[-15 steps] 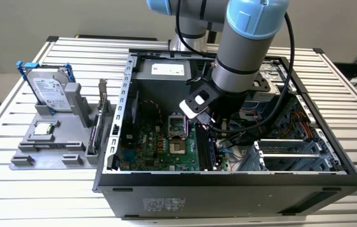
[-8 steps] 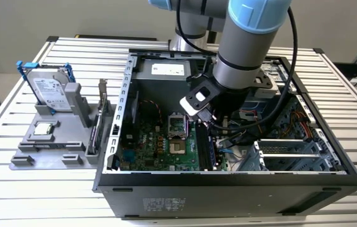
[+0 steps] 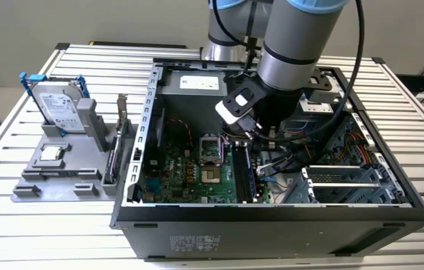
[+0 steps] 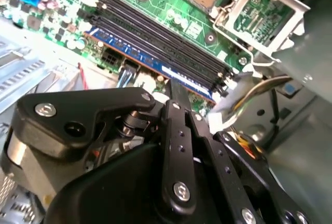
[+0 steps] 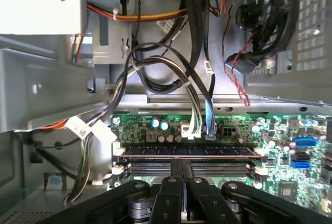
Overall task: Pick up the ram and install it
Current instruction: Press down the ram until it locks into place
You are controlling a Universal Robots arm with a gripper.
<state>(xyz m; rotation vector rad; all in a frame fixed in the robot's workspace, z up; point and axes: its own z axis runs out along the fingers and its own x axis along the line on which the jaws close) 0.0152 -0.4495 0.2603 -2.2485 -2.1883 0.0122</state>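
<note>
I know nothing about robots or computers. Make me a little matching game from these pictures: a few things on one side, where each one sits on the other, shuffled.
Things:
1. ram
2. hard drive
3. gripper
4. processor socket

Places:
A. standing in the grey holder outside the computer case
B. in a motherboard slot
C. directly over the ram
D. on the green board, beside the slots

Pairs: 1-B, 2-A, 3-C, 4-D

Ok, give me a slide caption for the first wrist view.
Gripper poised over the ram sitting in a motherboard slot, cable bundles hanging behind.
</note>
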